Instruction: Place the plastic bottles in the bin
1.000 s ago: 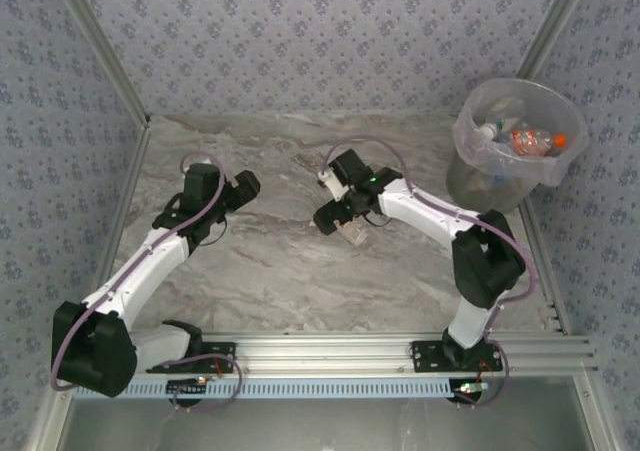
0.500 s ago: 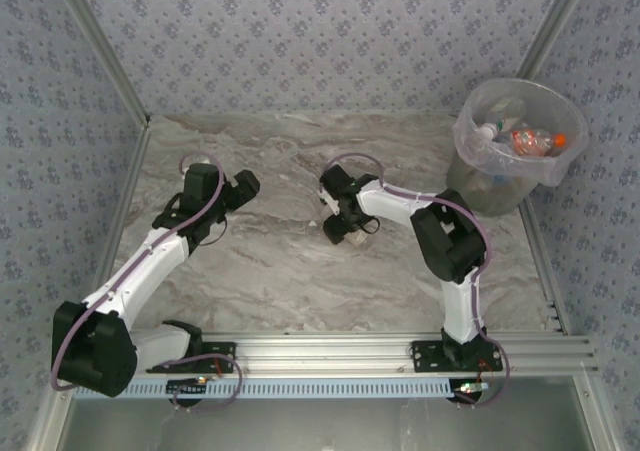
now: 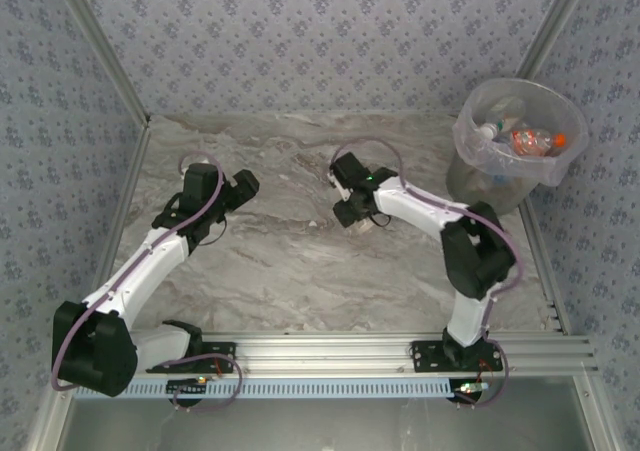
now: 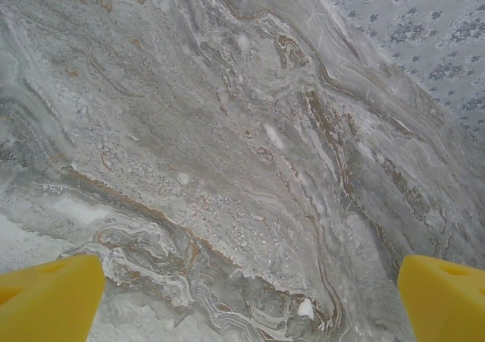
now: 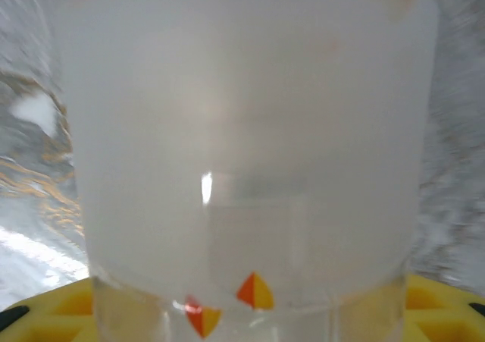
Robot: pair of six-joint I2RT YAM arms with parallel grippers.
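Okay, L side first: left jaws hung released, wide apart over bare desk (image 4: 227,167), nothing between them. Mid-desk, right jaws had just closed from wide open & were clenched on a clear bottle (image 5: 242,145), so pickup looked done, w/ carry to bin (image 3: 478,186) at far R corner next, prob. Bottle's cap & label were cut off, blurred; binned bottles (image 3: 528,141) sat partly hidden by the bag.

Two white arms (image 3: 150,261) with black joints (image 3: 205,186), looping lilac cables (image 3: 362,143), yellow fingertips (image 4: 49,300), black bases (image 3: 95,349) toward six o'clock.
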